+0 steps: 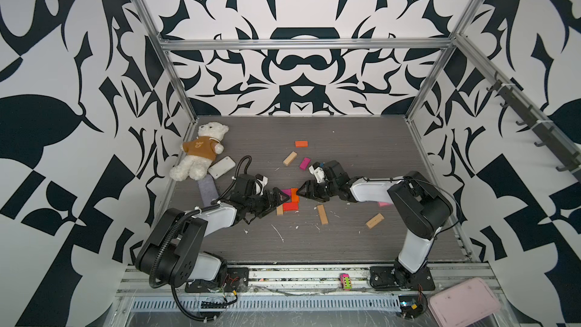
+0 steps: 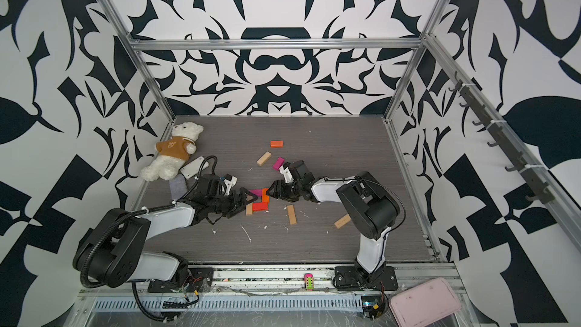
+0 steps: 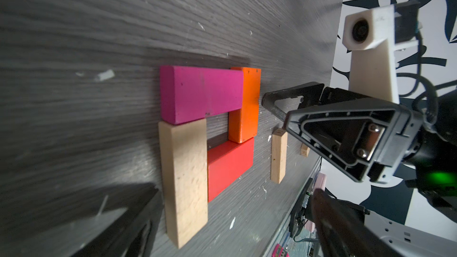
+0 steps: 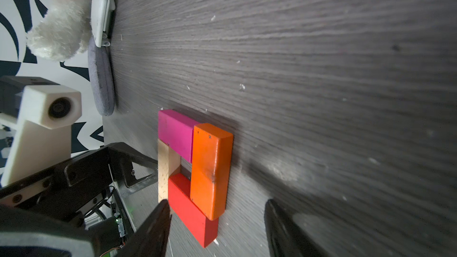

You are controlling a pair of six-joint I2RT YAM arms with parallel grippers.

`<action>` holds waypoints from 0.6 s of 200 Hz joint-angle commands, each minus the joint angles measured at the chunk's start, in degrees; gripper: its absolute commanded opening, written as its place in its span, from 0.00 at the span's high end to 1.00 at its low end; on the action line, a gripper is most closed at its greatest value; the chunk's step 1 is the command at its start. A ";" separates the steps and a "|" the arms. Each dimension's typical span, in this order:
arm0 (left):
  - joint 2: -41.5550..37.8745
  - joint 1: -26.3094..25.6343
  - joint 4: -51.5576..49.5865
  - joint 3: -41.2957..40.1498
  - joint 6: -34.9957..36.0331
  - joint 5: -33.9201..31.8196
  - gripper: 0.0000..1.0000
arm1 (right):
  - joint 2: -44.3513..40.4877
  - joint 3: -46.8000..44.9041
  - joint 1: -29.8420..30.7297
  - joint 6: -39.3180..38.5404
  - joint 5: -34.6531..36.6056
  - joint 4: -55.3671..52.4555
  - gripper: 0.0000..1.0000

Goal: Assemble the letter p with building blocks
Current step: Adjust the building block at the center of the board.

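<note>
left gripper (image 1: pixel 275 203), gaping wide, and right gripper (image 1: pixel 301 192), partly open and empty, are flanking four building blocks (image 3: pixel 244 105) already looking like a finished p.

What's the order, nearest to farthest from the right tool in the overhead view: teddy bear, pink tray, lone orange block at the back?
From the right tool, in a top view:
1. The orange block, straight behind it, toward the back.
2. The teddy bear, back left corner.
3. The pink tray, front right corner.
</note>
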 commanded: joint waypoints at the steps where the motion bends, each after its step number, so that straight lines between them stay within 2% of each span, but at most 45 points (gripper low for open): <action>1: 1.18 0.23 0.02 -0.31 0.42 0.33 0.03 | 0.40 -0.26 -0.30 -0.13 -0.49 0.78 0.37; 120: 1.24 0.20 0.42 -0.82 0.29 -0.33 0.01 | 1.46 0.32 -0.42 -0.15 -0.92 0.35 0.37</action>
